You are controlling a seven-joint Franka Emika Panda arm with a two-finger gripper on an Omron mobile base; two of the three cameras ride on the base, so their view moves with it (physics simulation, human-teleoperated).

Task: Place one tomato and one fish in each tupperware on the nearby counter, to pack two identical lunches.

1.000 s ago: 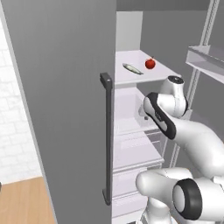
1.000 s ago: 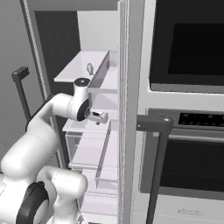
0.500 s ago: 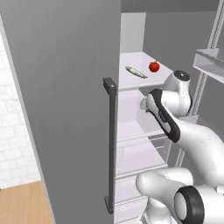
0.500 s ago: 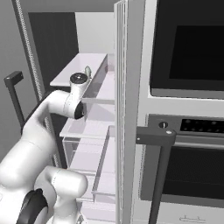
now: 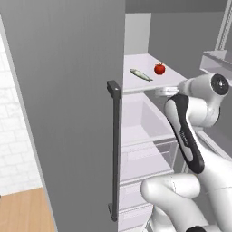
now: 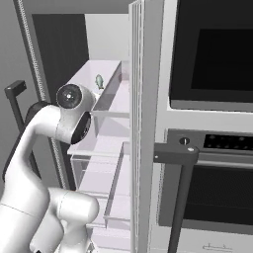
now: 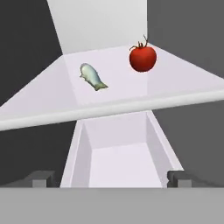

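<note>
Nearest us, our gripper (image 7: 107,178) is spread wide and holds nothing, sitting just below the front lip of the fridge shelf (image 7: 109,109). Farther back on it lie the fish (image 7: 92,77) and tomato (image 7: 142,57), apart. Reaching in this low, we risk bumping the lip, and the round tomato could roll.

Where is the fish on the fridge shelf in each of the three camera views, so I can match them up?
Left base view: the fish lies upper middle on the white shelf, left of the tomato.
Right base view: upper left of centre, near the shelf's back.
Hand view: upper left of centre, left of the tomato.
Shared landmark: the white shelf under it.
</note>
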